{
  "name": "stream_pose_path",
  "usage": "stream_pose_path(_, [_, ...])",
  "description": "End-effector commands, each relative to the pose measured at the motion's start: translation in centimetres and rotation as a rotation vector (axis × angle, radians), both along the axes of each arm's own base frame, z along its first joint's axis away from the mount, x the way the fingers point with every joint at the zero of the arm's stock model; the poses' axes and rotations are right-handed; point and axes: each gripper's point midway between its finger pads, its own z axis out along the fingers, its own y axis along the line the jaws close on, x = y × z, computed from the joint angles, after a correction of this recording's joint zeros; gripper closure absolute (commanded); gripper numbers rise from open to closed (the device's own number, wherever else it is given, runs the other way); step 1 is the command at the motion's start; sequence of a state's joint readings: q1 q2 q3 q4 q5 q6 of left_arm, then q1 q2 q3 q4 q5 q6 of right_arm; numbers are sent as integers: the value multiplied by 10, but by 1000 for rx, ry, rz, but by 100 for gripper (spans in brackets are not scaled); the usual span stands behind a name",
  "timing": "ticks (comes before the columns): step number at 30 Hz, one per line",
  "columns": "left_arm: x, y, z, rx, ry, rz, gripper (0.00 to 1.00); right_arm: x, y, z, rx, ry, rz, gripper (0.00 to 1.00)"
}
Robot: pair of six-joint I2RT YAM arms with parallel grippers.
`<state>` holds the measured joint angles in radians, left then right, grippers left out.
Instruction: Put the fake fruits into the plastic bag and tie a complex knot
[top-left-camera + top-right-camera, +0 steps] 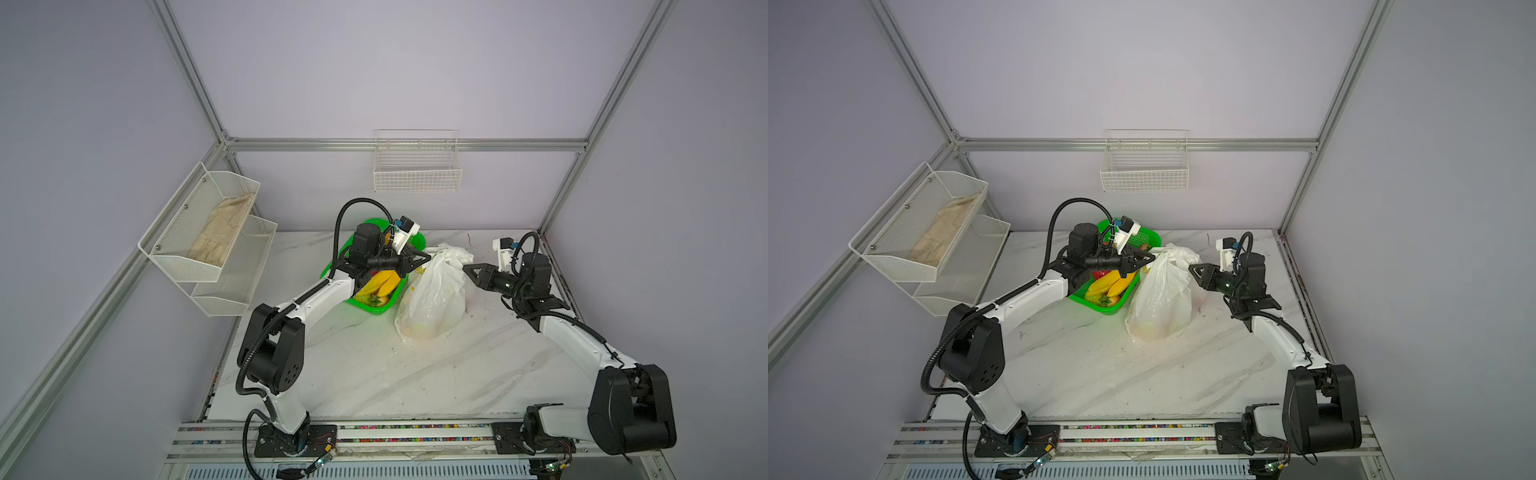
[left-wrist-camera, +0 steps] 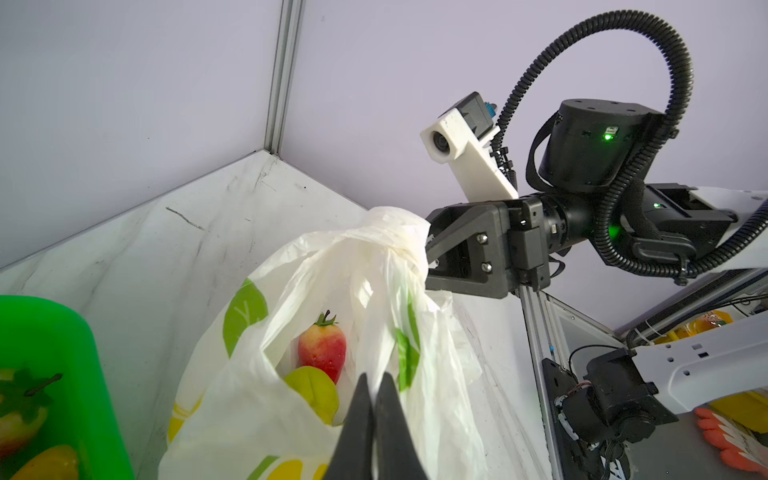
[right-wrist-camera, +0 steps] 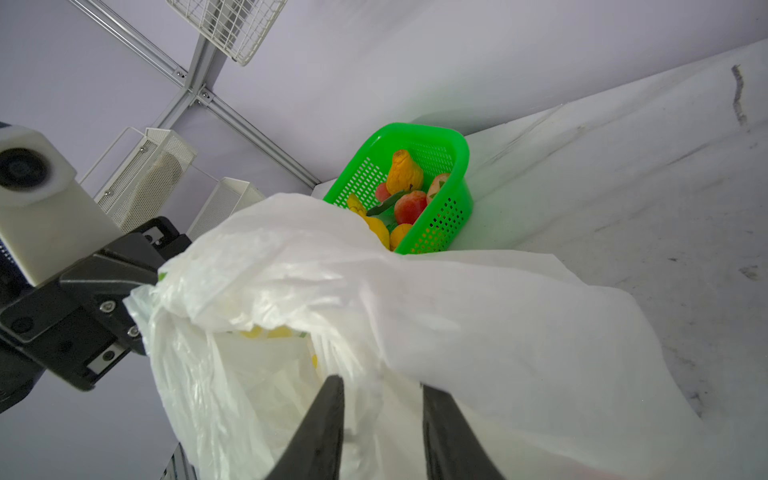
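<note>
- The left gripper (image 2: 375,380) is closed tight on a thin strip of the plastic bag (image 1: 432,299), just below the tied part. I think it pinches this strip to keep the bag upright and the film stretched.
- The right gripper (image 3: 381,384) comes from the opposite side with its jaws partly apart. Bag film fills the gap between them, but I cannot tell whether they really press it.
- Between the two grippers sits the knot (image 2: 401,245), a bunched twist of white film at the top of the bag. It looks already formed, so the two arms probably face each other in order to pull it tighter or to add one more turn.
- Below the knot a side opening shows some fake fruits (image 2: 316,374) inside: a red strawberry (image 2: 322,347) lying on a yellow-green fruit (image 2: 313,388).
- The bag stands on the marble table (image 1: 374,374), and its weight rests there, not on the grippers.
- Just beside the bag, on the left arm's side, is the green basket (image 3: 453,208). Bananas (image 1: 380,284) and several other fruits lie in it, not in the bag.
</note>
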<state>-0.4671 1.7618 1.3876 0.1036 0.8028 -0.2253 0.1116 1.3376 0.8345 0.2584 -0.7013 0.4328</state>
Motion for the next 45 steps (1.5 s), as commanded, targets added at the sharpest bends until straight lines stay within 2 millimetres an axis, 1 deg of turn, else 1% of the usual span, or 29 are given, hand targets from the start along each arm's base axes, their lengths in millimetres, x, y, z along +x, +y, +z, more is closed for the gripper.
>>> stream_pose_path(1, [3, -2, 20, -32, -49, -2, 100, 12, -1, 27, 24, -102, -8, 63])
stream_pose_path(3, [3, -2, 19, -30, -49, -2, 100, 16, -1, 29, 20, -117, -9, 63])
stream_pose_path(6, [3, -1, 19, -29, -49, -1, 100, 16, 1, 38, 21, -161, 8, 63])
stream_pose_path(7, [3, -2, 19, -29, -51, -2, 100, 20, 2, 32, 18, -155, 13, 63])
stream_pose_path(9, [3, -2, 18, -28, -48, -2, 100, 21, 4, 34, 23, -170, 27, 63])
stream_pose_path(13, [3, -2, 19, -29, -52, -3, 100, 23, 9, 35, 29, -186, 63, 67])
stream_pose_path(17, [3, -2, 19, -28, -52, -4, 100, 25, 9, 35, 25, -197, 65, 71])
stream_pose_path(22, [2, -1, 19, -27, -53, -4, 100, 26, 8, 40, 12, -220, 59, 83])
stream_pose_path(23, [2, -1, 19, -27, -53, -2, 100, 26, 7, 40, 9, -223, 54, 83])
stream_pose_path(26, [1, -1, 19, -24, -55, -4, 100, 24, 7, 42, 1, -233, 56, 83])
stream_pose_path(28, [1, -1, 19, -24, -55, -4, 100, 24, 7, 42, -12, -235, 58, 76])
stream_pose_path(30, [1, -1, 20, -25, -56, -5, 100, 24, 5, 42, -24, -235, 43, 73])
stream_pose_path(34, [1, -1, 19, -24, -53, -6, 100, 24, 3, 44, -33, -247, 32, 73])
stream_pose_path(38, [0, -1, 18, -23, -52, -6, 100, 29, -1, 47, -46, -247, 2, 75])
stream_pose_path(42, [0, -1, 18, -23, -50, -8, 100, 33, -5, 47, -98, -252, -16, 75])
stream_pose_path(45, [0, -1, 18, -24, -51, -10, 100, 33, -4, 48, -109, -263, -4, 75])
